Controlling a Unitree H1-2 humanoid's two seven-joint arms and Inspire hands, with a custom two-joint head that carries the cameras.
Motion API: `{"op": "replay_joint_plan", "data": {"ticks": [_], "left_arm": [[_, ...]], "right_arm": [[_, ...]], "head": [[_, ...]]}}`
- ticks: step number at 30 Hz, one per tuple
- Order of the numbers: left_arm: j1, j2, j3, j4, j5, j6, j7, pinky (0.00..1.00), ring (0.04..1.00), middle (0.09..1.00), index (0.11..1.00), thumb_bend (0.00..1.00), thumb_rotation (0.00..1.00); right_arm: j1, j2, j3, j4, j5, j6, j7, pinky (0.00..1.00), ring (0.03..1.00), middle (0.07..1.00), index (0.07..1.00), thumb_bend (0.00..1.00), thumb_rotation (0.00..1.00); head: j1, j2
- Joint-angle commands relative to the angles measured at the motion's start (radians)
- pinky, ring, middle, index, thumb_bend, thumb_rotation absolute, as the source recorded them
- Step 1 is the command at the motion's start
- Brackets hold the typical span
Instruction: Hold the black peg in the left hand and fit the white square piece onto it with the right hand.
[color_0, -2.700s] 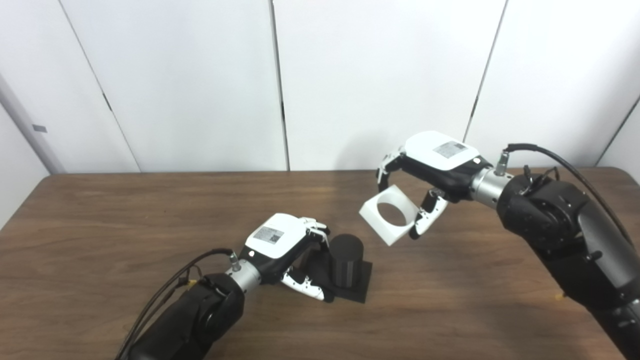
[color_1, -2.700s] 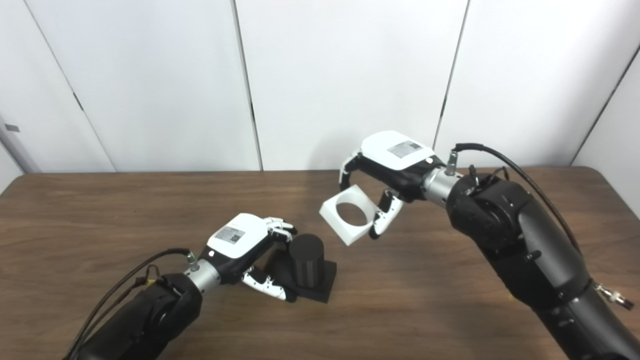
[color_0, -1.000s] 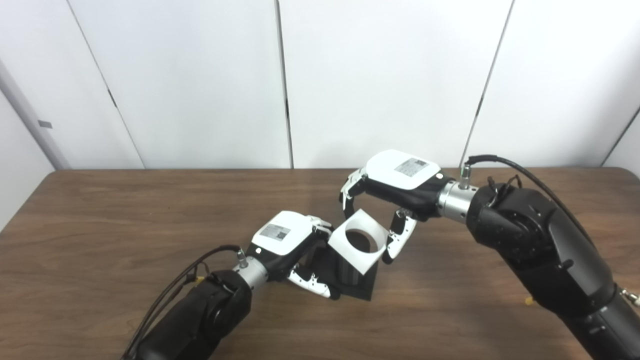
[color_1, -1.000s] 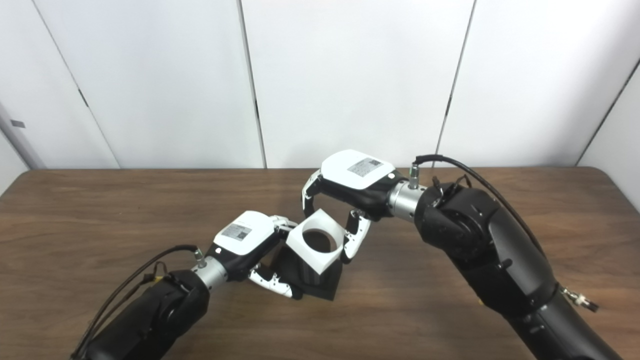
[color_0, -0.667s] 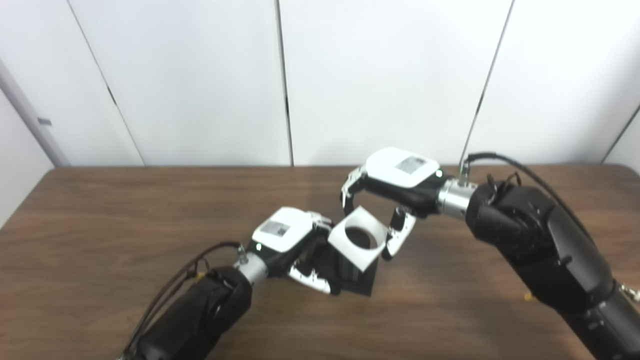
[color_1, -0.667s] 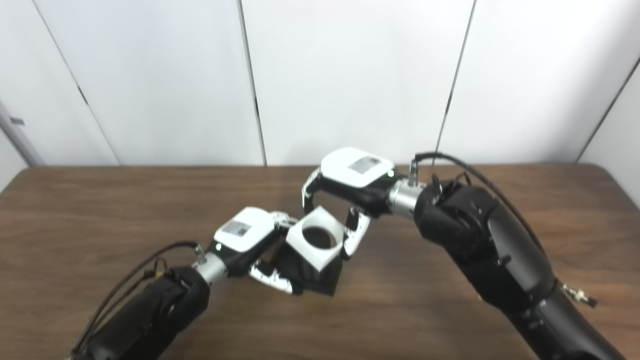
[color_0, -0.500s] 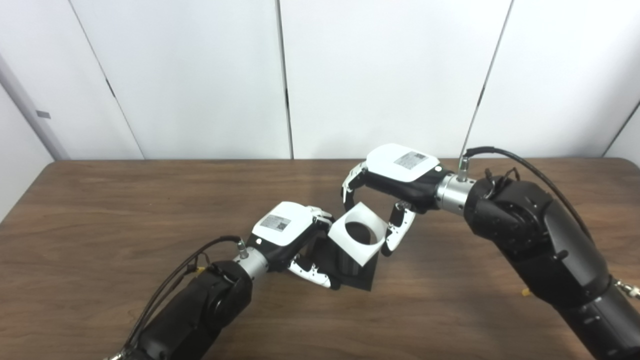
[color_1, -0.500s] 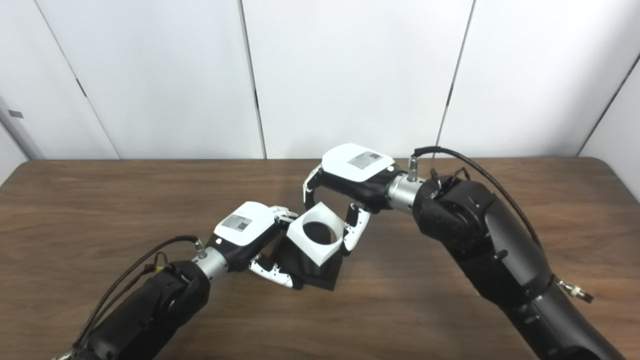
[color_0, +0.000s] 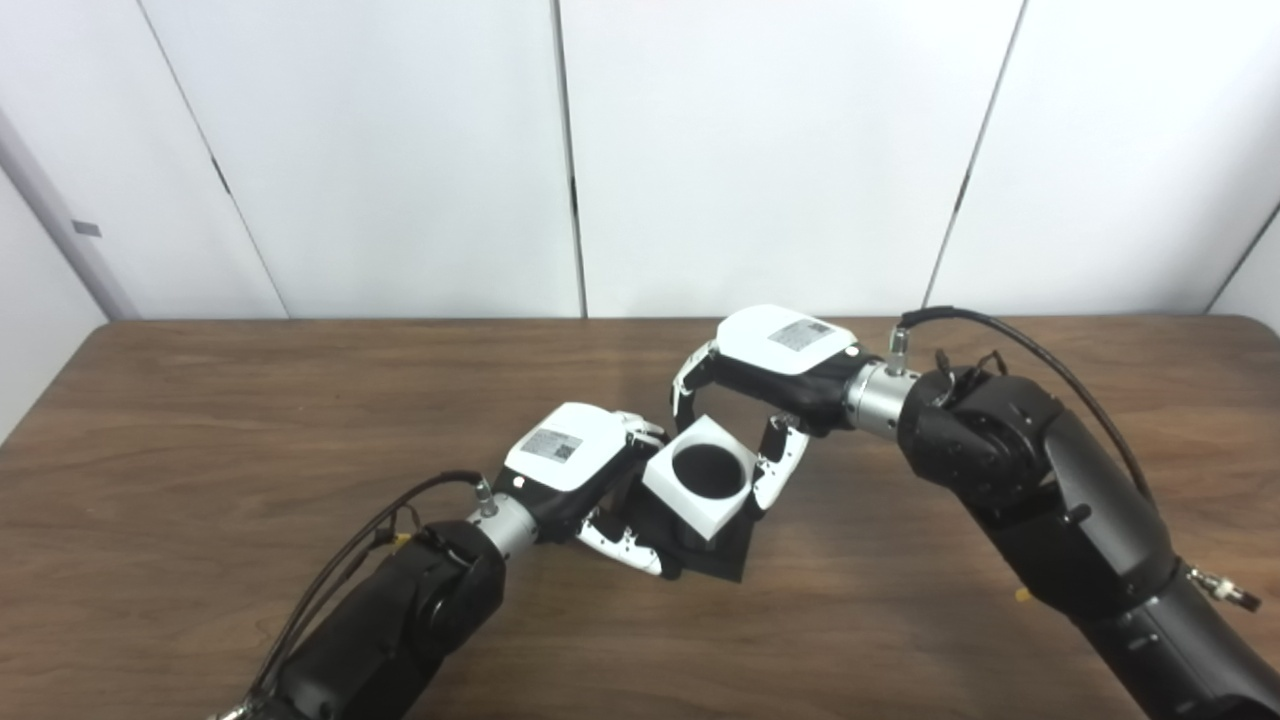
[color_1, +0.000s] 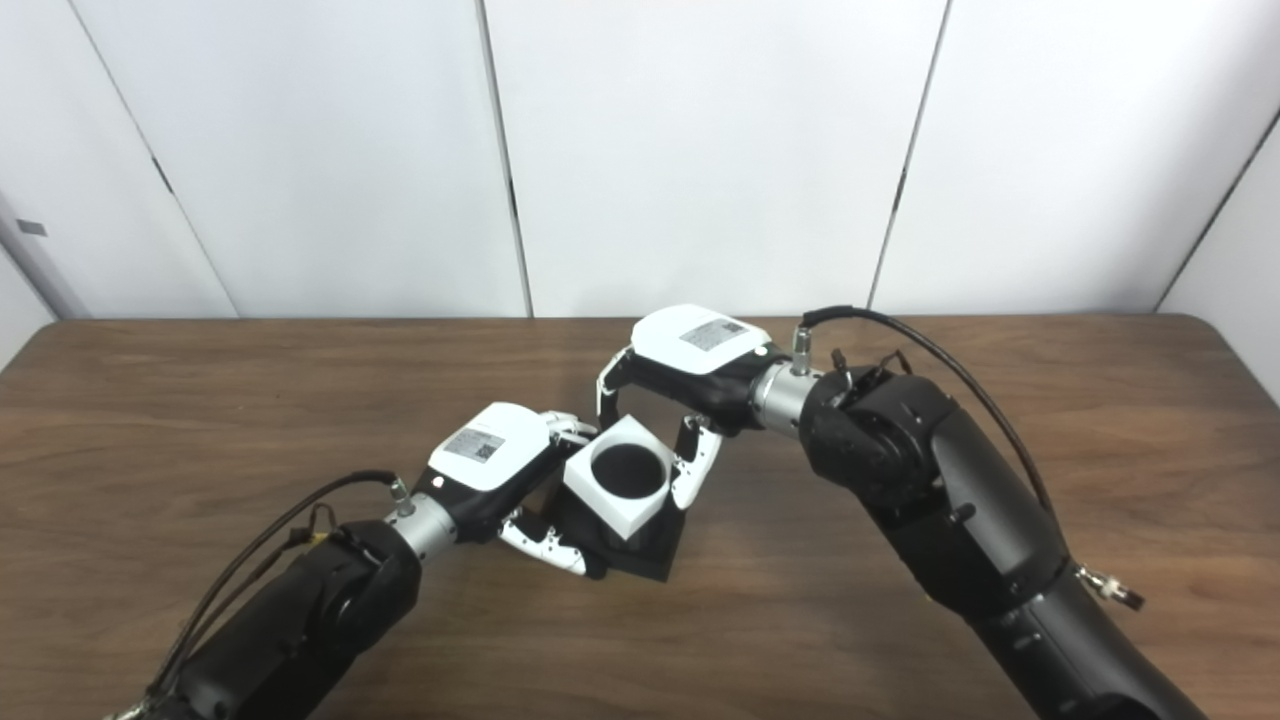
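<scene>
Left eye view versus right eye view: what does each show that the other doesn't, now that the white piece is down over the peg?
Left eye only: the long run of the table's left edge.
Right eye only: the table's right edge running toward the camera.
Both: the white square piece sits over the black peg, whose dark top fills the hole. The right hand flanks the piece. The left hand grips the peg low down.

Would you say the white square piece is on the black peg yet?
On: the peg fills the white square piece's round hole, right hand gripping.
</scene>
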Motion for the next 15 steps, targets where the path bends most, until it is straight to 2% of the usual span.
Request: {"op": "replay_joint_plan", "data": {"ticks": [1, 11, 15], "left_arm": [[0.032, -0.005, -0.047, 0.027, 0.054, 0.016, -0.075, 0.73, 0.85, 0.816, 0.491, 0.52, 0.07], [0.032, -0.005, -0.048, 0.013, 0.05, 0.025, -0.093, 0.74, 0.858, 0.82, 0.491, 0.52, 0.07], [0.03, -0.004, -0.049, 0.018, 0.054, 0.024, -0.087, 0.73, 0.852, 0.818, 0.491, 0.52, 0.07]], "right_arm": [[-0.045, 0.021, -0.002, -0.012, 0.006, -0.015, -0.031, 0.84, 0.823, 0.748, 0.477, 0.52, 0.14], [-0.043, 0.022, 0.009, 0.017, -0.002, -0.029, -0.034, 0.84, 0.815, 0.738, 0.477, 0.52, 0.14], [-0.057, 0.006, 0.024, 0.003, -0.003, 0.011, 0.038, 0.87, 0.839, 0.772, 0.488, 0.52, 0.15]], "head": [[-0.001, 0.002], [0.0, 0.007], [-0.002, 0.007]]}}
